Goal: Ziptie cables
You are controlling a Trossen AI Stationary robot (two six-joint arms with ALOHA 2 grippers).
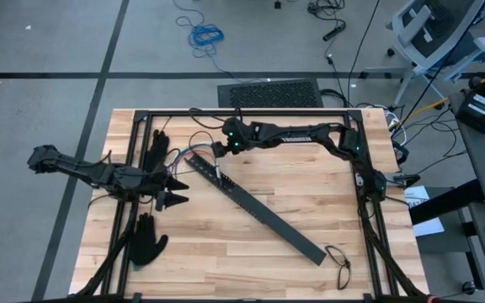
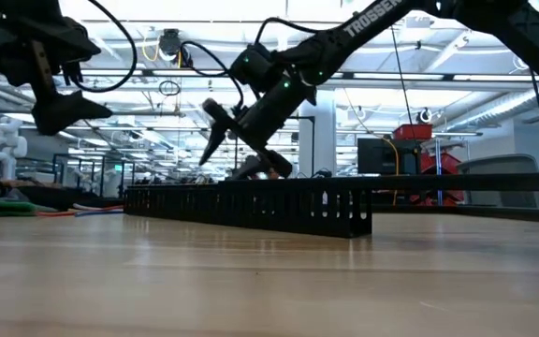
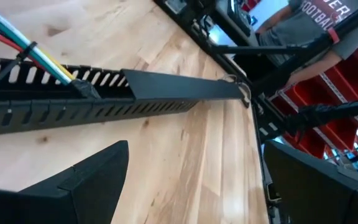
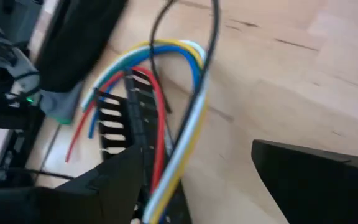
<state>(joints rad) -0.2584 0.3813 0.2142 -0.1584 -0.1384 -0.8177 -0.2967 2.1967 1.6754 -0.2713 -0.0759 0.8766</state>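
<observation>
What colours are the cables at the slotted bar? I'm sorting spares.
Red, blue, white and yellow cables, clearest in the right wrist view.

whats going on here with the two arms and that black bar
The right gripper hangs with open fingers over the upper end of the long black slotted bar, where the coloured cables arch over the bar's end and run along it. It holds nothing. The left gripper, also open and empty, waits near the table's left edge, pointed toward the same bar. The left wrist view shows a dark ziptie around the cables at the bar. Black gloves lie on the table's left side.
</observation>
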